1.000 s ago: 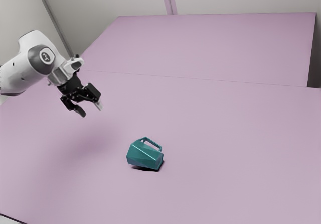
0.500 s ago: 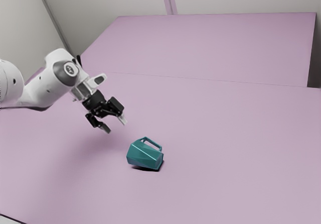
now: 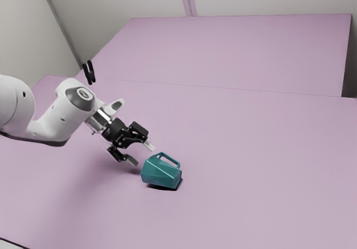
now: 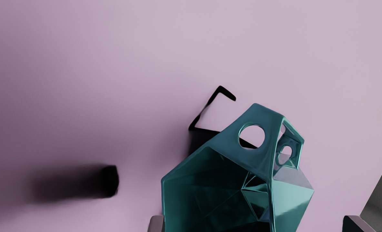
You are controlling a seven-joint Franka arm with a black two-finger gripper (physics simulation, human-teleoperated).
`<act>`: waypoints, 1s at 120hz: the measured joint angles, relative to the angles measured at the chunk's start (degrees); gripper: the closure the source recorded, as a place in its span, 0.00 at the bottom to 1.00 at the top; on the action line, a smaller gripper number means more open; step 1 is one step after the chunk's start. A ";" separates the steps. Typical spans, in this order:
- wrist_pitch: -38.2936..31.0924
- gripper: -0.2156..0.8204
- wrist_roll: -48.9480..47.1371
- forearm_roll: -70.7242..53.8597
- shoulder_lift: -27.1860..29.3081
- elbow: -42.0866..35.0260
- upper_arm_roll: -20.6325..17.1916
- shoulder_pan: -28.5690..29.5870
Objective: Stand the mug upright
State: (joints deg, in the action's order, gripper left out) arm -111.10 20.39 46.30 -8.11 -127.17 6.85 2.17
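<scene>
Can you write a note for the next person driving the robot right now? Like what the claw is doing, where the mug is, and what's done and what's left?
Gripper: open, fingers wide apart, close by the mug's mouth end, not gripping it.
Mug: lying on its side on the pink table, its open mouth facing the gripper and its handle raised off the table.
Done: the gripper is near the mug. The mug isn't held or upright yet.
Left: grip it, tip it up, stand it on its base, let go.
</scene>
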 joint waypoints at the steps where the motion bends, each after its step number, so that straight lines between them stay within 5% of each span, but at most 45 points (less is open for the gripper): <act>1: -0.04 0.21 0.06 0.27 0.00 -0.12 0.00 -0.06; 55: -2.44 0.25 2.64 7.33 -1.38 -0.89 0.00 -3.39; 92: -3.49 0.76 3.46 8.29 -1.00 -0.90 0.00 -4.25; 120: -4.34 0.91 3.67 8.08 -0.29 -0.83 -0.01 -5.53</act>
State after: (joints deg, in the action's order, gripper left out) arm -115.44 24.05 54.38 -8.41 -128.01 6.85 -3.36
